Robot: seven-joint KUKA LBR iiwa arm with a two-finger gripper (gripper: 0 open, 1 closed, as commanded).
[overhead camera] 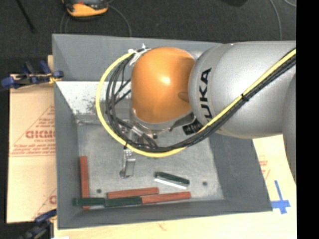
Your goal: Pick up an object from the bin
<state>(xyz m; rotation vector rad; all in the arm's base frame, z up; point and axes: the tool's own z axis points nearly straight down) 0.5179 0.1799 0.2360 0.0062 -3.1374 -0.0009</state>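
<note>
My gripper [127, 168] hangs below the orange wrist cover, low over the bare bin floor left of centre, with nothing seen in it. A short dark green bar with a pale edge [172, 179] lies on the floor to its right, apart from it. A reddish-brown bar [132, 193] lies flat just in front of the gripper, near the front wall. Another reddish-brown bar [84, 180] lies lengthwise along the left wall.
Along the front wall lie one more reddish bar [167, 197] and two dark green bars [107, 201], end to end with the others. The arm and its cables cover the back half of the bin.
</note>
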